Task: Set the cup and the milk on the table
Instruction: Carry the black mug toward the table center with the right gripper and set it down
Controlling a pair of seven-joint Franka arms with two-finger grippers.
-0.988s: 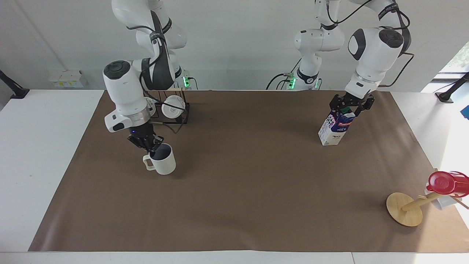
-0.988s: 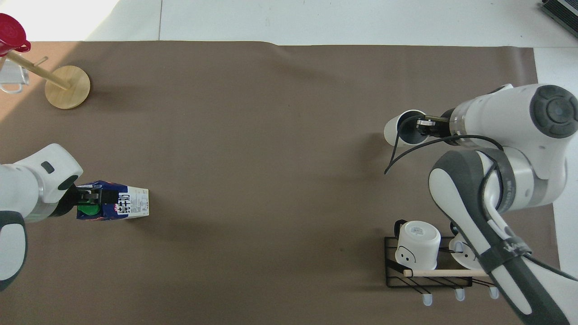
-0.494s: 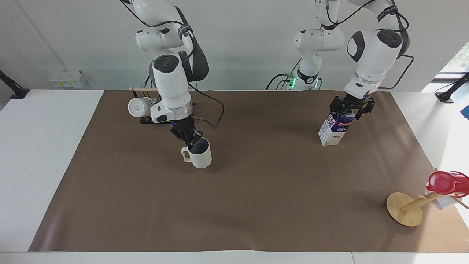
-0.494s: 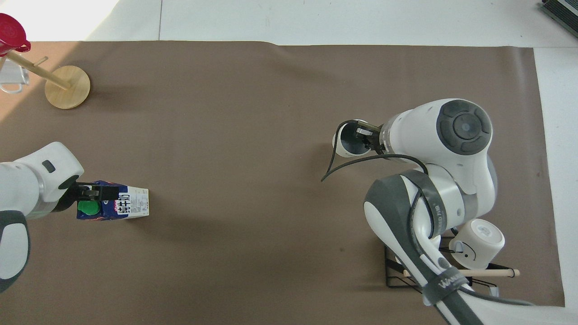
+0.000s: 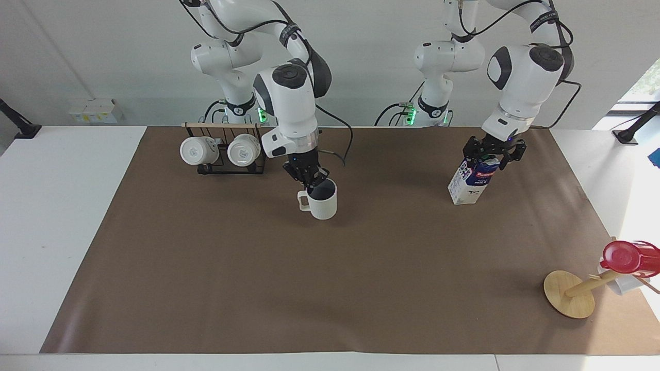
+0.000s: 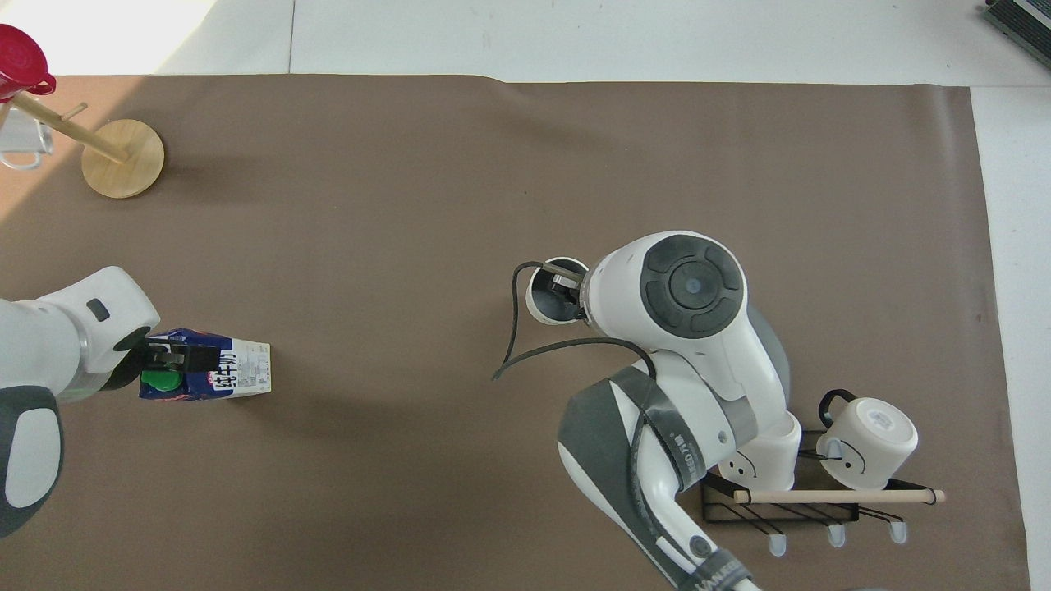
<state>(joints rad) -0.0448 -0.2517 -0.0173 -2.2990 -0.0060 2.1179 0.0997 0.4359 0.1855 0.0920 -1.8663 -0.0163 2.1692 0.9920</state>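
My right gripper (image 5: 311,178) is shut on the rim of the cream-white cup (image 5: 324,206) and holds it upright, handle toward the right arm's end, low over the brown paper (image 5: 361,268) of the table (image 5: 67,206). In the overhead view most of the cup (image 6: 535,305) shows, with the gripper's fingers in its mouth. The milk carton (image 5: 472,183) stands on the paper toward the left arm's end. My left gripper (image 5: 492,152) sits open around its top, beside the green cap. The milk (image 6: 230,373) and the left gripper (image 6: 168,359) also show in the overhead view.
A black wire rack (image 5: 221,167) with two glossy white mugs (image 5: 193,150) stands near the right arm's base. A wooden mug stand (image 5: 570,293) with a shiny red cup (image 5: 626,256) stands at the left arm's end, farther from the robots.
My right gripper has carried the cup from the right arm's end toward the table's middle and nearer to the robots. The milk has stayed put; the left gripper has shifted only slightly at its top.
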